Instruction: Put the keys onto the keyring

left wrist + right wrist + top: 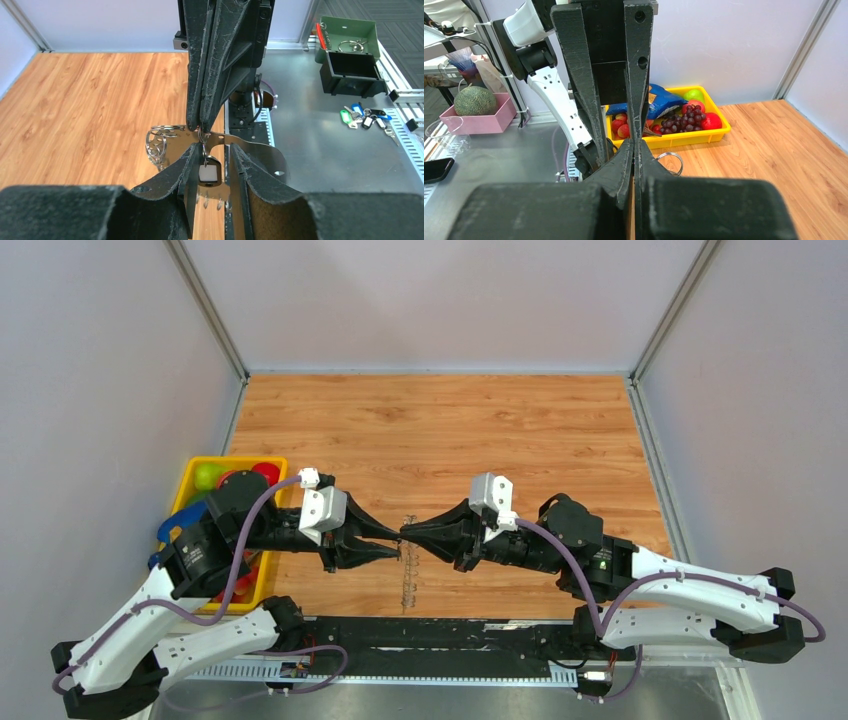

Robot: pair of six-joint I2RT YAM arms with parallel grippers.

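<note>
Left gripper [397, 541] half parted, the little key [207, 173] dangling between its fingers, unclamped. Right gripper [200, 125] pinched tight on the wire ring [161, 142], key hanging from it. Light, stiff, slippery and swingy, I'd judge: take it flat across the head.

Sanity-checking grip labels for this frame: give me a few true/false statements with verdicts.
1. The right gripper is shut on the keyring. True.
2. The left gripper is clamped shut. False: its jaws stand apart.
3. A key hangs between the left fingers. True.
4. The yellow bin sits on the robot's right side. False: it is on the robot's left.
</note>
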